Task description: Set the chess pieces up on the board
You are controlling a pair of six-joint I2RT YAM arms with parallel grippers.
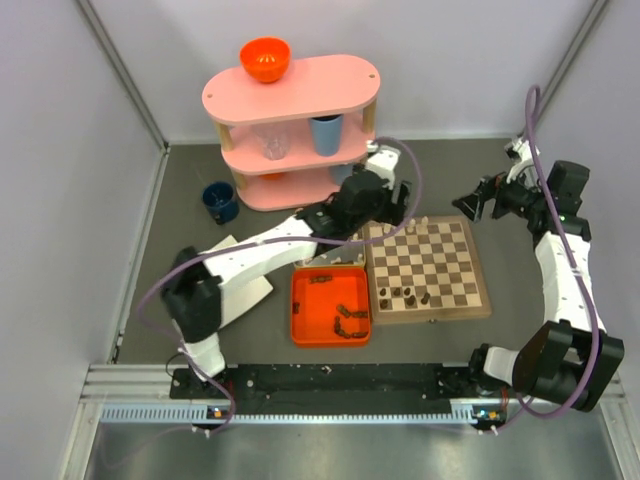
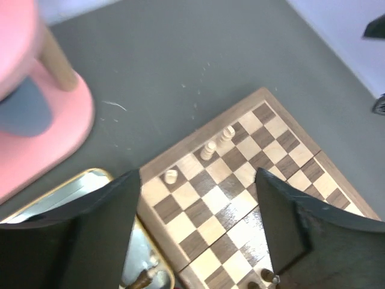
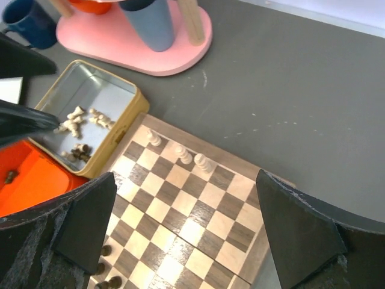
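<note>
The board (image 1: 430, 265) lies on the grey table right of centre. Three cream chess pieces (image 1: 412, 224) stand along its far row; they also show in the left wrist view (image 2: 208, 150) and the right wrist view (image 3: 183, 155). A few dark pieces (image 1: 404, 296) stand at its near left. My left gripper (image 1: 392, 200) is open and empty above the board's far left corner (image 2: 197, 201). My right gripper (image 1: 480, 205) is open and empty, above the table past the board's far right corner (image 3: 185, 205). Dark pieces lie in the orange tray (image 1: 303, 320).
A silver tin (image 3: 123, 96) with loose cream and dark pieces sits by the board's far left corner. A pink shelf (image 1: 290, 95) stands behind it, carrying an orange bowl (image 1: 265, 58), a blue cup (image 1: 325, 133) and a glass (image 1: 275, 146). A navy mug (image 1: 219, 200) stands to its left.
</note>
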